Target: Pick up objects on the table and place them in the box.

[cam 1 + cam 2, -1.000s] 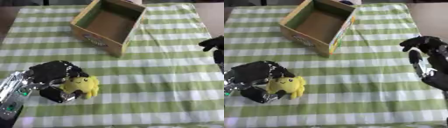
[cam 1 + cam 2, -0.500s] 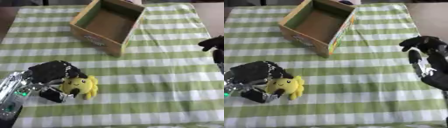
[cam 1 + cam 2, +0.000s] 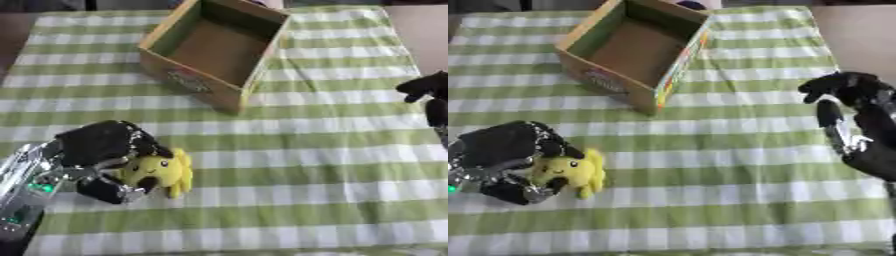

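On the counter (image 3: 332, 165), your left hand (image 3: 101, 150) has its fingers curled around the yellow toy (image 3: 157, 172); the box (image 3: 214, 47) sits empty, nothing placed yet.

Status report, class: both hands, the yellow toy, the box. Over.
Left hand curled round yellow plush toy on the cloth. Right hand idle at right edge, holding nothing. Box open, empty, path clear.
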